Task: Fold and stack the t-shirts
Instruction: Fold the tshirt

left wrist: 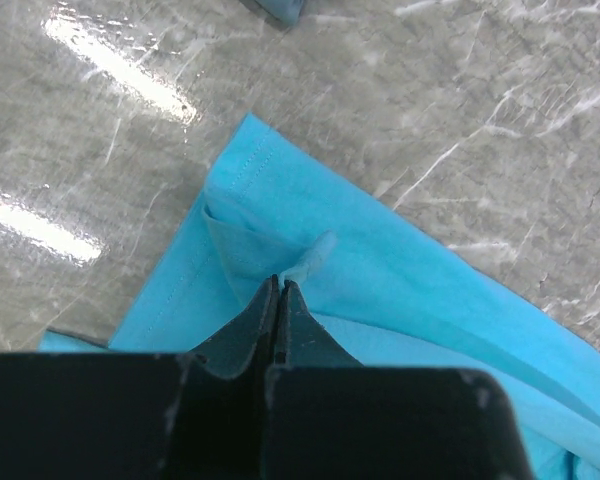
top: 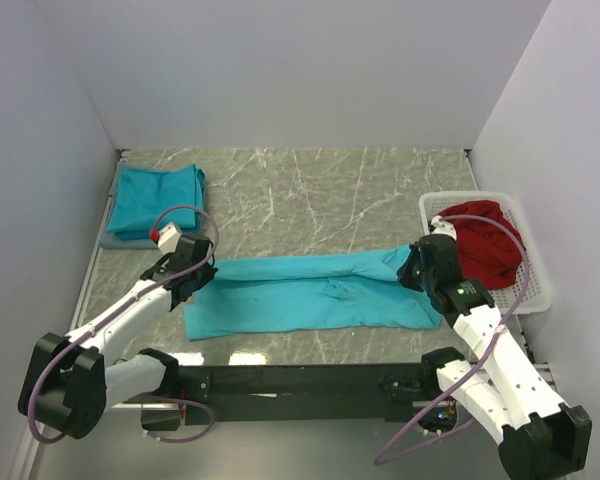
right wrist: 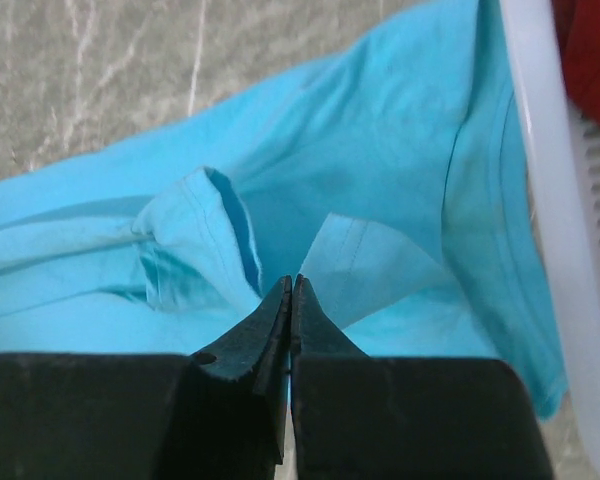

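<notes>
A turquoise t-shirt [top: 310, 295] lies folded into a long band across the near middle of the table. My left gripper [top: 195, 275] is at its left end, shut, with a small tuft of the cloth [left wrist: 315, 255] pinched at the tips [left wrist: 280, 282]. My right gripper [top: 417, 265] is at its right end, shut on a fold of the same shirt [right wrist: 380, 150], the tips [right wrist: 292, 282] meeting where two hemmed flaps come together. A second turquoise t-shirt [top: 158, 198] lies folded in a rectangle at the back left.
A white plastic basket [top: 470, 196] holding a red cloth [top: 485, 245] stands at the right edge, close to my right gripper; its rim also shows in the right wrist view [right wrist: 540, 180]. White walls enclose the marble-patterned table [top: 320, 190] on three sides.
</notes>
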Tool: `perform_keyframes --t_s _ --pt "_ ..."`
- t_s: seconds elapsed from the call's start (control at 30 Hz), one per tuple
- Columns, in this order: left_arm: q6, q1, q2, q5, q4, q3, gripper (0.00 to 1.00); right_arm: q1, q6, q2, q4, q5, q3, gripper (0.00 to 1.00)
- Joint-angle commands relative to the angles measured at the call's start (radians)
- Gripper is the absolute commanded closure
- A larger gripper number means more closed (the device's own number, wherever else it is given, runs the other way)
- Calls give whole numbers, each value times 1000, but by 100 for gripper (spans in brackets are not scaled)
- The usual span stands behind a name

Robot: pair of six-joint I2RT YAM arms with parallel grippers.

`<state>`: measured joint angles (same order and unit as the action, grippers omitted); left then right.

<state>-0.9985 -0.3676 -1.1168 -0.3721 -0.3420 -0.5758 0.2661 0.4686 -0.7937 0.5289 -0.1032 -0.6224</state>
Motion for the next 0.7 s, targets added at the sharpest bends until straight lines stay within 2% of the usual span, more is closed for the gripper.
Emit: perform_keyframes --t_s 0.0,0.17,0.2,0.23,0.3,0.33,0.4,0.5,0.63,0.67 --pt "-26 -5 37 1 9 20 98 5 88 16 117 23 16 96" --pt "-112 -13 103 -17 -73 92 83 39 237 108 184 57 52 75" --pt "-156 -13 150 -39 -130 115 74 41 254 123 213 66 47 73" --pt "-190 -14 178 -51 -167 123 68 39 292 138 233 56 50 66" --pt "-247 -14 272 -80 -253 131 57 39 312 203 275 30 56 60" --pt "-262 -14 305 -91 -282 126 54 39 318 227 275 28 62 44" --pt "-279 -14 395 -111 -302 113 47 41 298 289 220 62 76 32" --pt "-250 -13 478 -120 -220 114 1 39 236 307 102 82 75 11" --pt "-161 -13 460 -71 -83 99 0 38 119 185 -10 134 17 11" --pt "-122 -14 437 -41 -60 90 1 38 101 109 -23 166 -2 11"
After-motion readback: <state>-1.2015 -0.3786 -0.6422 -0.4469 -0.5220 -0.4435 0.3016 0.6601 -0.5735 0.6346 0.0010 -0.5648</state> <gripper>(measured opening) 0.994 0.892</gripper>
